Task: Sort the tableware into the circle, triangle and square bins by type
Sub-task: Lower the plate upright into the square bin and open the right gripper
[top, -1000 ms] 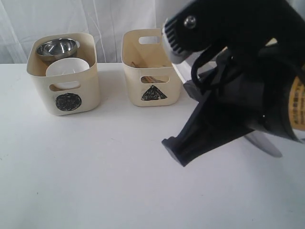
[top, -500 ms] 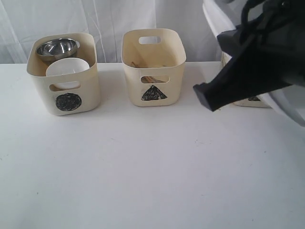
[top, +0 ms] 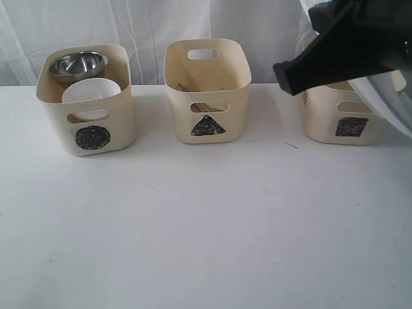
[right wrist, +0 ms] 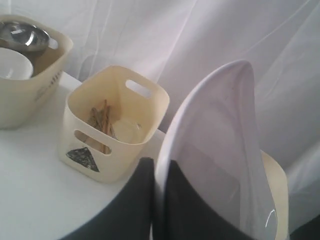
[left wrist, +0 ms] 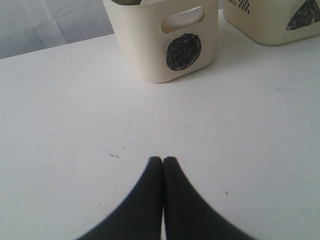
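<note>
My right gripper (right wrist: 160,165) is shut on the rim of the large white plate (right wrist: 215,150), holding it on edge in the air in front of the square bin (top: 341,122). In the exterior view the plate (top: 389,100) and the black gripper hide that bin's top. The circle bin (top: 87,122) at the left holds a steel bowl (top: 77,64) and a small white bowl (top: 90,90). Wooden chopsticks (right wrist: 100,122) lie in the triangle bin (top: 206,84) in the middle. My left gripper (left wrist: 163,160) is shut and empty, well above the table in front of the circle bin (left wrist: 165,45).
The three bins stand in a row along the back of the white table (top: 193,225). A white curtain (top: 148,22) hangs close behind them. The left arm does not show in the exterior view.
My right gripper has lifted the plate up and carried it rightward and back, uncovering the square bin. The left gripper has not moved.
</note>
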`<state>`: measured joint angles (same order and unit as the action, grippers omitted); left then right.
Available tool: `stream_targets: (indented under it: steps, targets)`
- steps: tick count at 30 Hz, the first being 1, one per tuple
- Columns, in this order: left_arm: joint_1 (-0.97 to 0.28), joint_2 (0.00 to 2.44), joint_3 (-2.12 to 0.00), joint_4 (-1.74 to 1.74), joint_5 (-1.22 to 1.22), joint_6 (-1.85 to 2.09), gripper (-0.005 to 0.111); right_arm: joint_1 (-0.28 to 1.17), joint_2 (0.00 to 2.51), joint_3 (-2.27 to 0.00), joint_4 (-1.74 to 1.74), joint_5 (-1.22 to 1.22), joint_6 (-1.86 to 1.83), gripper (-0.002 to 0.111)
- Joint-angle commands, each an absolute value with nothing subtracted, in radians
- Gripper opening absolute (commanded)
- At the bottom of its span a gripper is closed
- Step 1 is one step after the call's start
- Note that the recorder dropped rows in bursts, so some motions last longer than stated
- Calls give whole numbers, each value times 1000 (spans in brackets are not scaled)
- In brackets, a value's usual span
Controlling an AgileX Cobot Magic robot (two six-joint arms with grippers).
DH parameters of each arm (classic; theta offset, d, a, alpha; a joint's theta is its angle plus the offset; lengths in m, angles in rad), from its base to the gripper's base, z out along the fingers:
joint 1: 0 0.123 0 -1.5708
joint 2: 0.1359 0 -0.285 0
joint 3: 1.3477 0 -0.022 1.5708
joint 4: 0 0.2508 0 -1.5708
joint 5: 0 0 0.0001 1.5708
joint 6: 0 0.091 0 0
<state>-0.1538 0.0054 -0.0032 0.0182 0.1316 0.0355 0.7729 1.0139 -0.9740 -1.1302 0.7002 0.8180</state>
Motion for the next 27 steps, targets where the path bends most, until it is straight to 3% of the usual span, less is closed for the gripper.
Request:
stream_targets:
  steps: [1, 13, 27]
  targets:
    - [-152, 0, 0, 17, 135, 34, 0, 658, 1061, -1020, -1095, 583, 673, 0]
    - [-152, 0, 0, 17, 135, 34, 0, 387, 1203, -1101, -931, 224, 399, 0]
    - [-152, 0, 0, 17, 135, 34, 0, 118, 1447, -1202, -778, -48, 399, 0]
